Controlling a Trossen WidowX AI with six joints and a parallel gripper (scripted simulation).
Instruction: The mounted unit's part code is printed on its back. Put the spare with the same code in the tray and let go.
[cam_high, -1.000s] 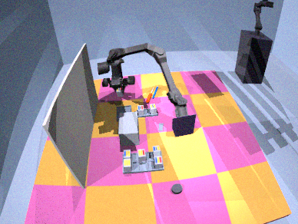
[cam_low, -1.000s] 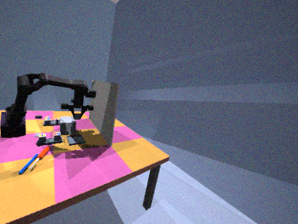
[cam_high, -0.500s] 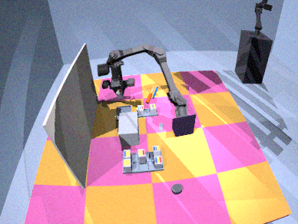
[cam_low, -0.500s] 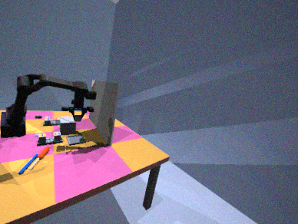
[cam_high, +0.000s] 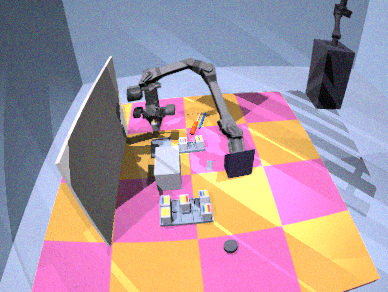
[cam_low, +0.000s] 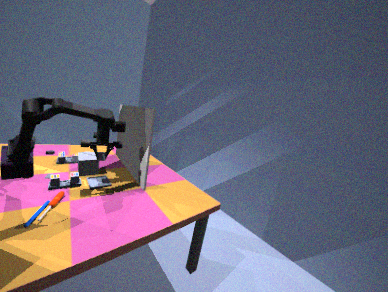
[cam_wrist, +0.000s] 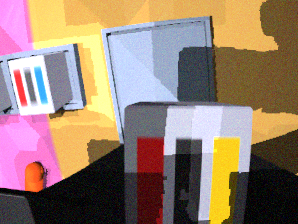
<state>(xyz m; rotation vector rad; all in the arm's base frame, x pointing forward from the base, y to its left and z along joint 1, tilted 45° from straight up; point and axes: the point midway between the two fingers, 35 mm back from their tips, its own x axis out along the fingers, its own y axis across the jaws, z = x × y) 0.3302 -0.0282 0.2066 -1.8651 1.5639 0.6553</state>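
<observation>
My gripper (cam_high: 156, 129) (cam_low: 104, 155) is shut on a spare, held in the air behind the grey box. The spare (cam_wrist: 187, 117) shows red, black and yellow stripes on a pale face in the wrist view; its lower part is cut off there. The tray (cam_high: 154, 151) (cam_low: 100, 183) (cam_wrist: 137, 67) is shallow, grey and empty where it shows; the spare hides its near right part in the wrist view. A small rack (cam_high: 191, 149) (cam_wrist: 78, 75) beside it holds units, one unit (cam_wrist: 31, 85) striped red, black and blue. The mounted unit's back code cannot be made out.
A grey box (cam_high: 167, 167) (cam_low: 88, 164) stands by the tray. A tall panel (cam_high: 95, 150) (cam_low: 131, 142) stands on the left. A larger rack (cam_high: 186, 220) holds several striped units. An orange pen (cam_high: 194, 129) (cam_low: 57, 199) (cam_wrist: 35, 179), a blue pen (cam_high: 202, 120) (cam_low: 36, 215) and a dark puck (cam_high: 230, 246) lie about.
</observation>
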